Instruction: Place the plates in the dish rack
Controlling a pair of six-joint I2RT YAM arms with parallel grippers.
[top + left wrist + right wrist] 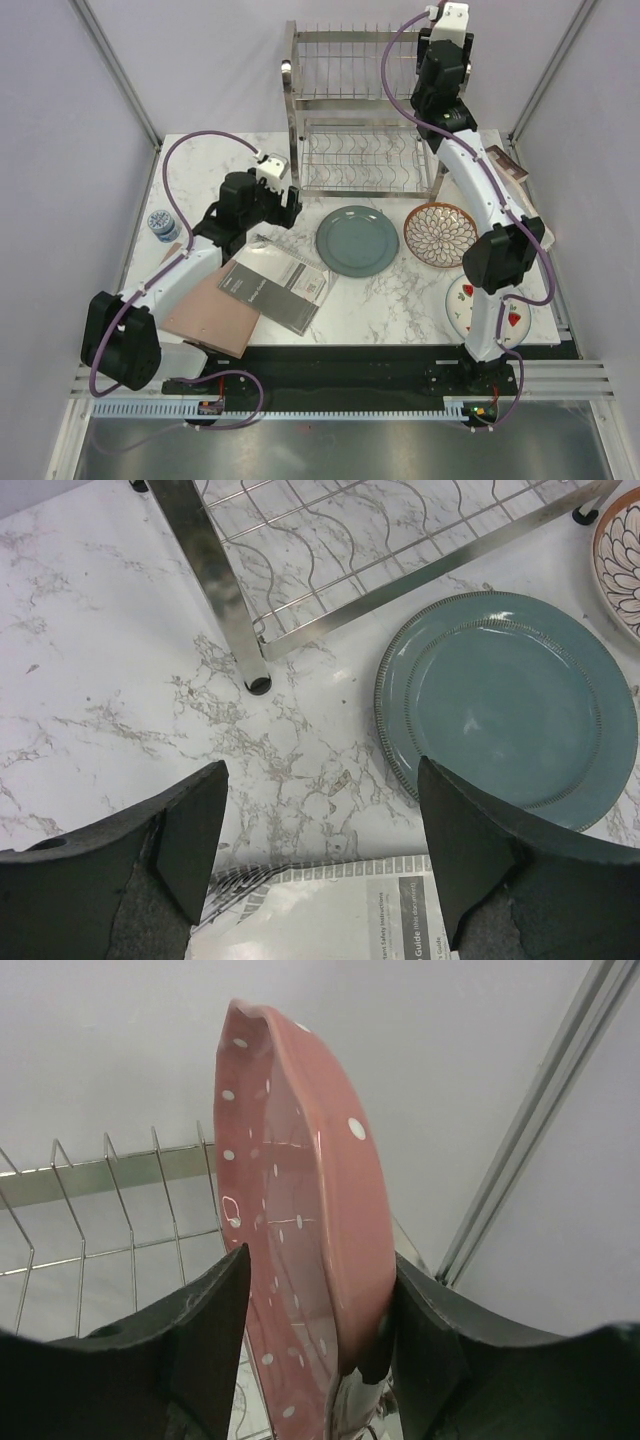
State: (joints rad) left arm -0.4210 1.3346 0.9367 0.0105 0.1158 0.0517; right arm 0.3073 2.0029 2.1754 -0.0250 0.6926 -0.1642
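My right gripper [320, 1260] is opening around the pink plate with white dots [300, 1190]. It is letting go of the plate, which stands on edge in the upper tier of the steel dish rack [100, 1170]. In the top view the right gripper [440, 75] is at the rack's [350, 100] right end and hides the pink plate. My left gripper [320, 770] is open and empty over the table [290, 205], left of the grey-green plate [510, 705]. That plate [357, 240], the petal-pattern plate [440, 235] and the strawberry plate [462, 300], which my right arm partly hides, lie flat.
A dark grey booklet [275, 280] lies under my left gripper, its top edge in the left wrist view [330, 910]. A brown board [215, 310] lies front left. A small blue-lidded jar [163, 225] stands at the left edge. The rack's leg [258, 685] stands close ahead of the left gripper.
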